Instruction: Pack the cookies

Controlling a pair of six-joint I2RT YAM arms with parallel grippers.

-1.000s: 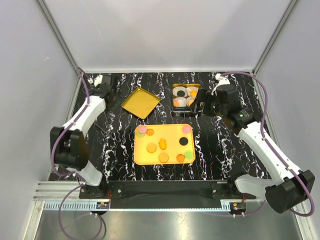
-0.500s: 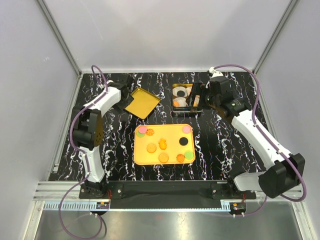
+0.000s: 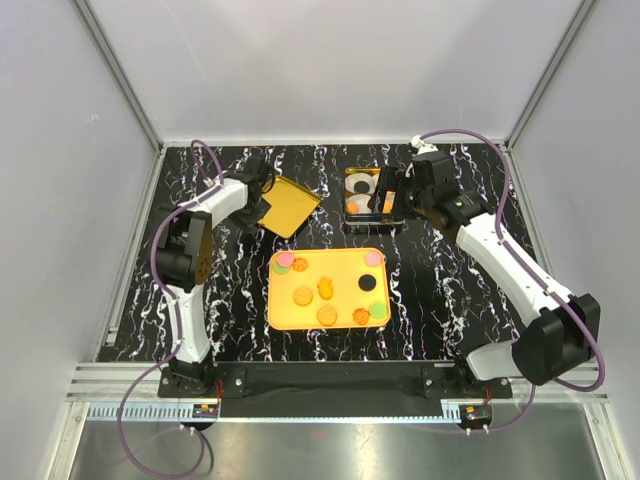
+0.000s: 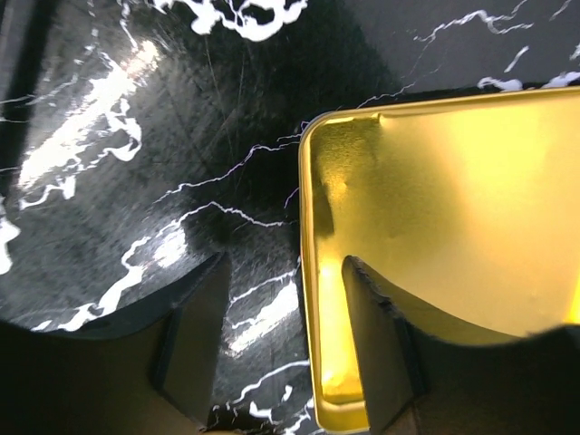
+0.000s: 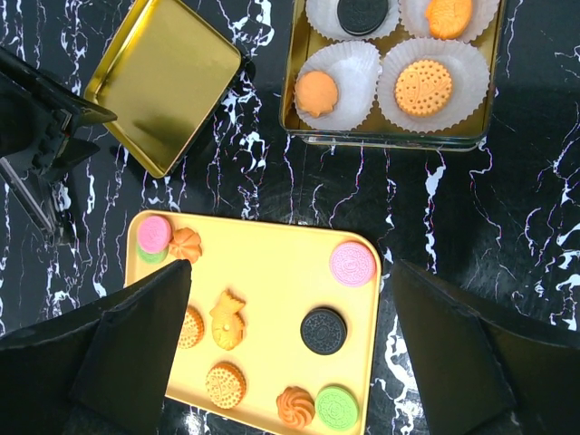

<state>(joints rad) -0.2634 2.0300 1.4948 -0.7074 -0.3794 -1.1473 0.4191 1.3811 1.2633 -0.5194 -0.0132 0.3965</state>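
Observation:
Several cookies (image 5: pixel 323 331) lie on the yellow tray (image 5: pixel 272 272): pink, black, green, orange and golden ones; the tray also shows in the top view (image 3: pixel 340 262). The gold tin (image 5: pixel 294 63) holds paper cups with a black cookie (image 5: pixel 362 13) and three orange ones. My right gripper (image 5: pixel 290 353) is wide open and empty, high above the tray; in the top view it (image 3: pixel 392 192) hovers by the tin (image 3: pixel 362 176). My left gripper (image 4: pixel 285 353) is open, its jaws astride the left rim of the gold lid (image 4: pixel 435 208), one finger over the lid and one over the table.
The lid (image 3: pixel 288 207) lies on the black marbled table, left of the tin and behind the tray. The left arm (image 3: pixel 215 205) stretches along the table's left side. Grey walls close in the table on three sides.
My left gripper has swung right from the far left corner to the lid's left edge. My right gripper has moved left and back to the tin's right side.

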